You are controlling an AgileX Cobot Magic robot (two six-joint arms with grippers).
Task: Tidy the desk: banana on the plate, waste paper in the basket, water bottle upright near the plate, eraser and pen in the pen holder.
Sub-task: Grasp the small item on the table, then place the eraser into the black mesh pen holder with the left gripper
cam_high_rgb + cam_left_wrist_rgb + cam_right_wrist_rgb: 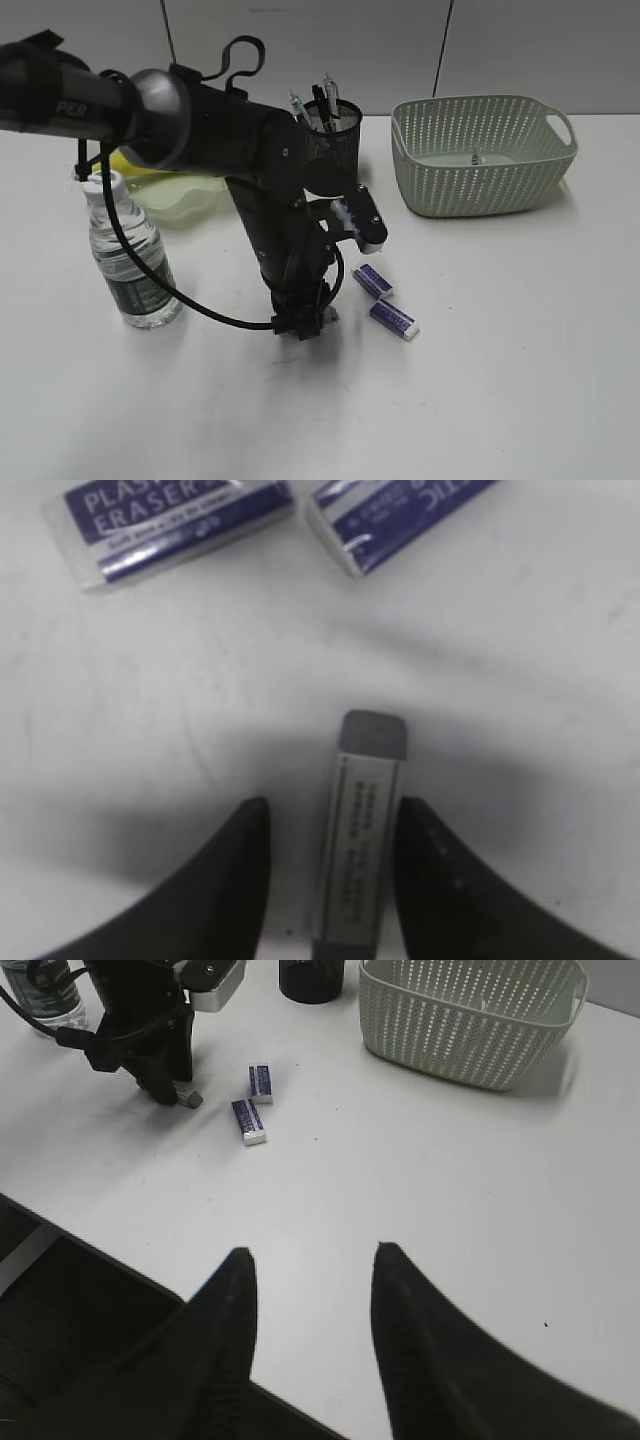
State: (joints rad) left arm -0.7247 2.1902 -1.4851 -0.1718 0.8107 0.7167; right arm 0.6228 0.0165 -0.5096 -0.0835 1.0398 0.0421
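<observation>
Left wrist view: left fingers (330,880) straddle grey eraser (360,830) on desk (520,660), spread; right fingers (310,1300) spread.

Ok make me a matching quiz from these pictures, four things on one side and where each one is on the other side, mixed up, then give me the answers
Things:
1. bottle
2. grey eraser
3. blue erasers
4. pens

Places:
A. in the black pen holder
B. between the fingers of the left gripper, on the desk
C. upright at the left, in front of the plate
D. flat on the desk, side by side, just past the left gripper

Pairs: 1-C, 2-B, 3-D, 4-A
</observation>
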